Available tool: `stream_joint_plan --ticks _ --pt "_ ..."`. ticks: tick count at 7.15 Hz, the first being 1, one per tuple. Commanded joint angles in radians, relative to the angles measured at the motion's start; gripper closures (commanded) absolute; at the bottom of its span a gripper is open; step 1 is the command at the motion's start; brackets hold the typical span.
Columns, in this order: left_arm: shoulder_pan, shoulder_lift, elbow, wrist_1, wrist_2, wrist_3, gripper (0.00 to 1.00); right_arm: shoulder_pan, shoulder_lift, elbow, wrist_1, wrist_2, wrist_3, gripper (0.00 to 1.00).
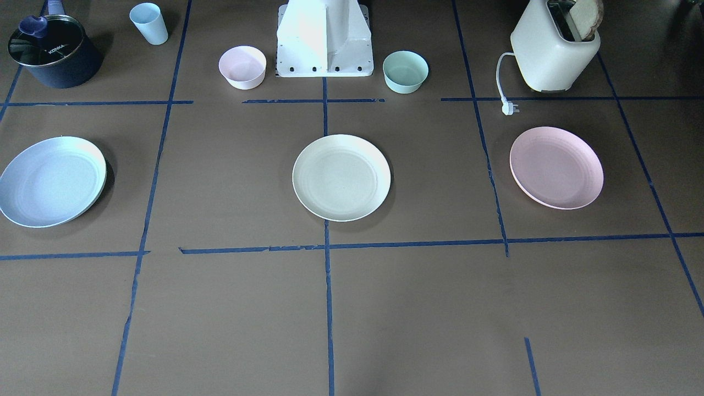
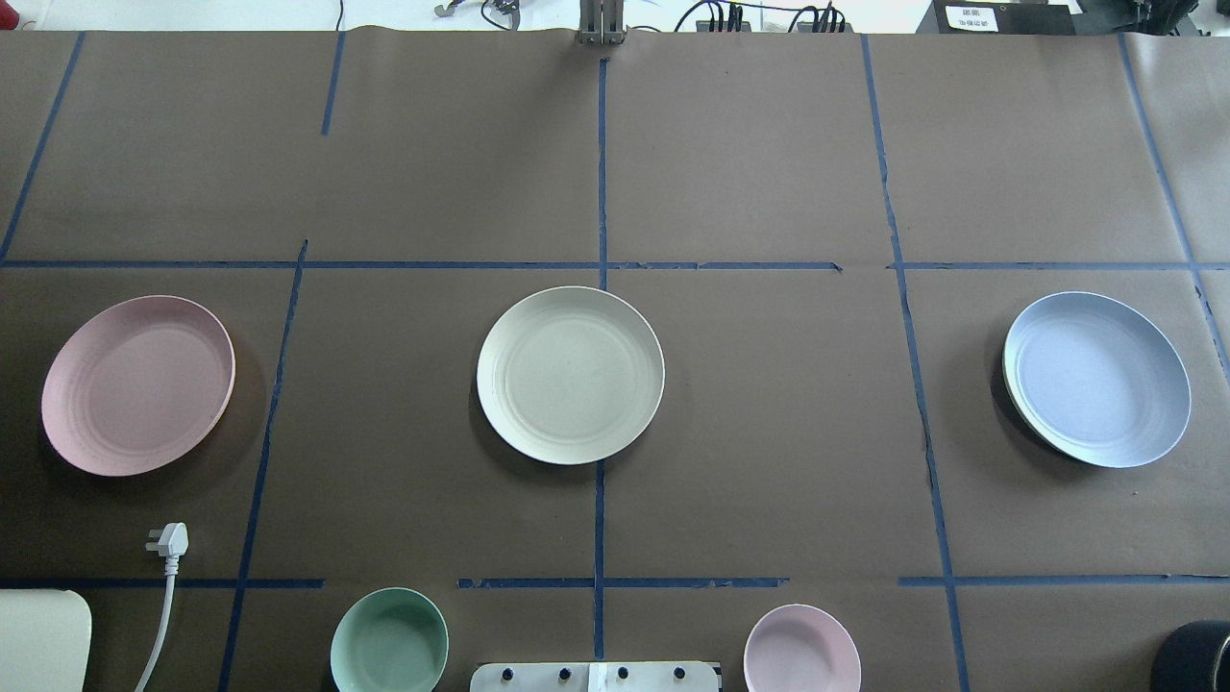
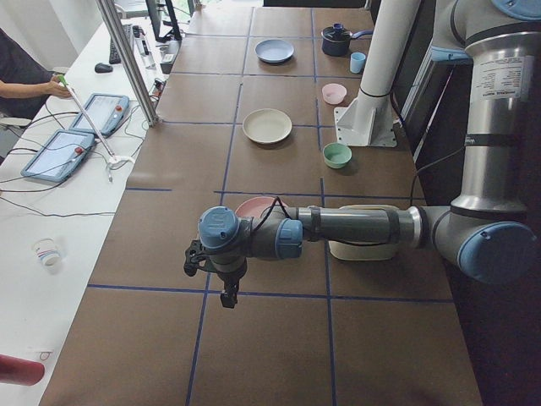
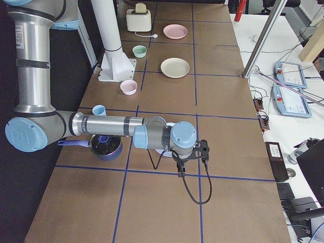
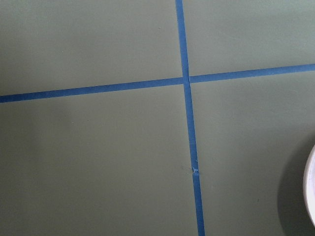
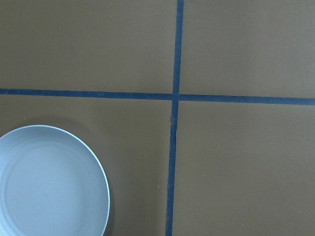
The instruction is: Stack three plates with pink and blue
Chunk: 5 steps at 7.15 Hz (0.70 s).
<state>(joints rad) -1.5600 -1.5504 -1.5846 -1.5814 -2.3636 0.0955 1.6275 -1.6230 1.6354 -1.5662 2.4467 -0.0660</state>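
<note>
Plates lie three in a row across the middle of the brown tabletop (image 2: 769, 144), well apart and each on its own. The cream-white plate (image 2: 570, 375) sits in the centre over a blue tape line (image 2: 601, 192). The pale pink plate (image 2: 137, 384) is out toward the robot's left and the pale blue plate (image 2: 1095, 380) toward its right. All three rest flat, right side up.

Nearer the robot base (image 1: 324, 38), a mint-green bowl (image 2: 389, 639) and a small pink bowl (image 2: 801, 649) stand on either side of it. A toaster (image 1: 553, 49) with a slice of bread (image 1: 586, 16) in its slot stands at the left end. Its white plug (image 2: 168, 540) lies loose between it and the pink plate. At the right end are a dark saucepan (image 1: 55, 52) with a glass lid and a light blue cup (image 1: 149, 23) beside it.

The left hand (image 3: 228, 300) hangs pointing down over the tabletop near the pink plate, touching nothing. The right hand (image 4: 181, 174) hangs the same way near the blue plate. With only the side views to go by, I cannot tell whether either hand's fingers are apart or together.
</note>
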Motion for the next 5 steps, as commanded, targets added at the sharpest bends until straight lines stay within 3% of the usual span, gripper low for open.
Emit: stream_joint_plan --ticks 1,5 --pt "0.000 0.001 0.000 -0.003 -0.002 0.003 0.00 0.000 0.000 0.001 0.000 0.000 0.000 0.00" --pt "0.000 0.000 -0.002 -0.009 -0.003 -0.003 0.00 0.000 0.002 0.003 0.000 0.002 0.002 0.00"
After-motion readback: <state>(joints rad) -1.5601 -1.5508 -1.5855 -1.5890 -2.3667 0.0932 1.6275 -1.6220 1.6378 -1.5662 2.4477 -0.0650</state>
